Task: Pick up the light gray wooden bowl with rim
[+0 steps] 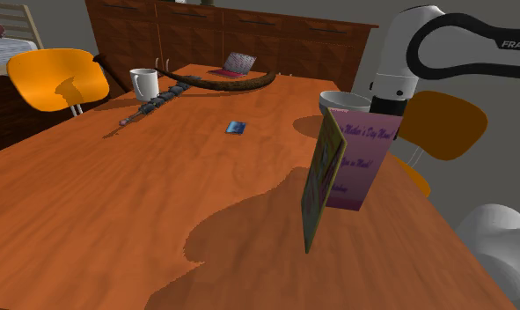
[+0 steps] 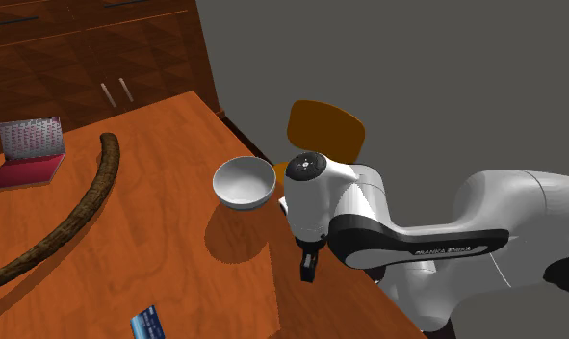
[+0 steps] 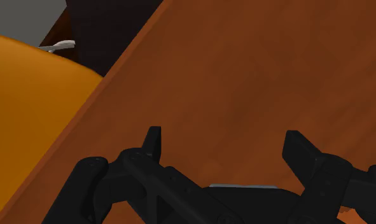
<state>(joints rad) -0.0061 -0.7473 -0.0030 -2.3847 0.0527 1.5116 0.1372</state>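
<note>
bowl [image 2: 244, 183]: on table [image 2: 176, 270] near its edge, 10 o'clock from gripper [image 3: 228, 143] in second exterior view; jaws apart, empty; best straddle one rim wall before closing.

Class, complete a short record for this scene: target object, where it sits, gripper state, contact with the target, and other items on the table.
target: light grey bowl
place: upright on the wooden table, near its edge, beside an orange chair
gripper: open, over bare table, holding nothing
contact with bowl: none
other items: standing greeting card, white mug, small blue card
</note>
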